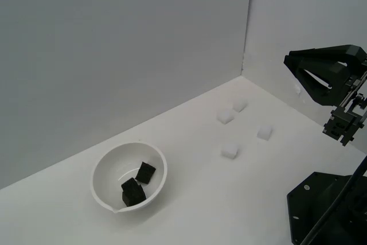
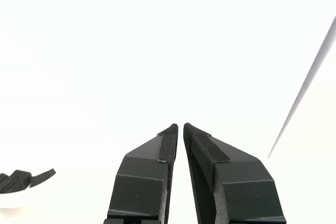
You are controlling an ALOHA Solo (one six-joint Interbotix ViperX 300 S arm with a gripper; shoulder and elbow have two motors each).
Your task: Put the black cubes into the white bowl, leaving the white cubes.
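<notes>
Black cubes point(image 1: 137, 183): seen inside white bowl point(image 1: 103, 167) on table point(image 1: 218, 199) | judged light, rigid (matte faces), best pinched across opposite sides | gripper point(image 2: 180, 125) fingers nearly closed, empty.

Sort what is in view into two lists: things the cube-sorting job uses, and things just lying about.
Job things:
- white bowl
- black cubes inside the bowl, three told apart
- white cubes, four on the table, to be left
- tool, shut, holding nothing

Just lying about:
- black base plate at the exterior view's right
</notes>
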